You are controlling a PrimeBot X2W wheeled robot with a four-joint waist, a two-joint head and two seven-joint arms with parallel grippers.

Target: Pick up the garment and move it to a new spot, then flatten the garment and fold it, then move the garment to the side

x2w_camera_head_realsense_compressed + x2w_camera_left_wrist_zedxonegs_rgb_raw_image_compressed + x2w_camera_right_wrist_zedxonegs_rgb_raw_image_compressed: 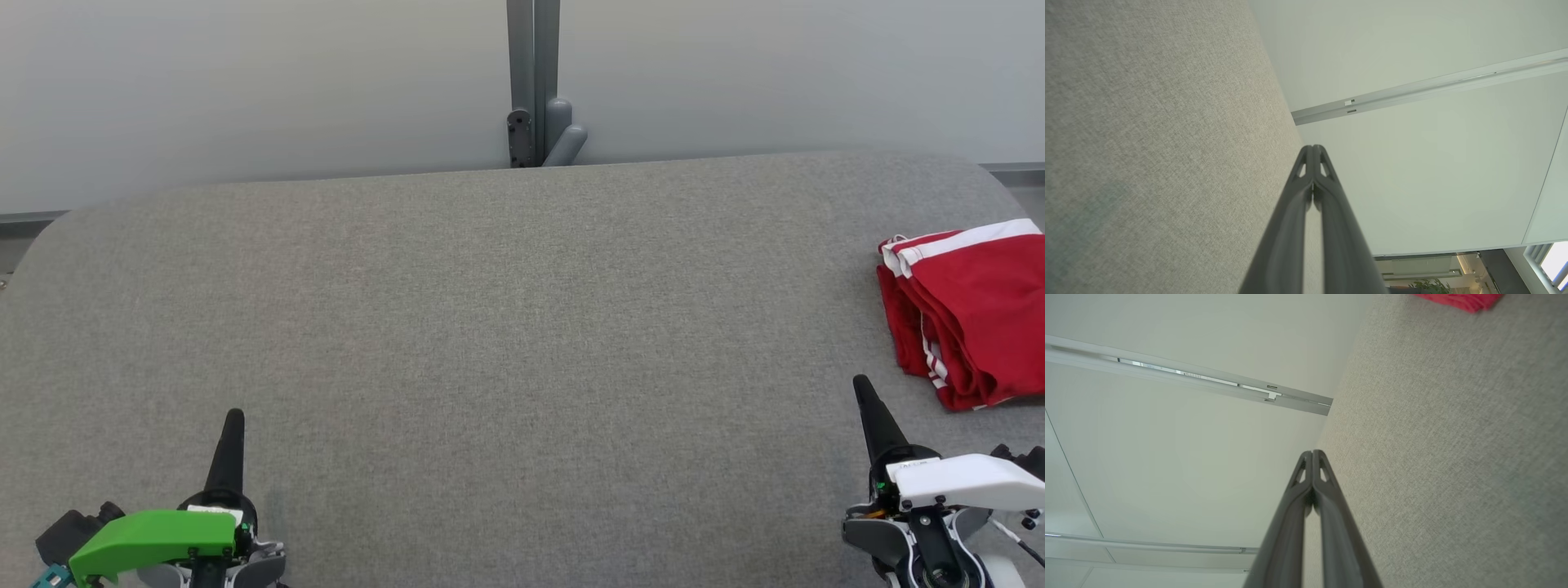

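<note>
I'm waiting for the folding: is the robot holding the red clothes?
No, the red garment lies on the grey table, apart from the right gripper.

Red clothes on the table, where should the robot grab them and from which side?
Probably the near edge of the red clothes, where the folded layers bunch into a thick lip. Come from the robot's side with the right fingers, which are closest. They are shut, so they must open first. The pile lies flat on the table, so come in low.
</note>
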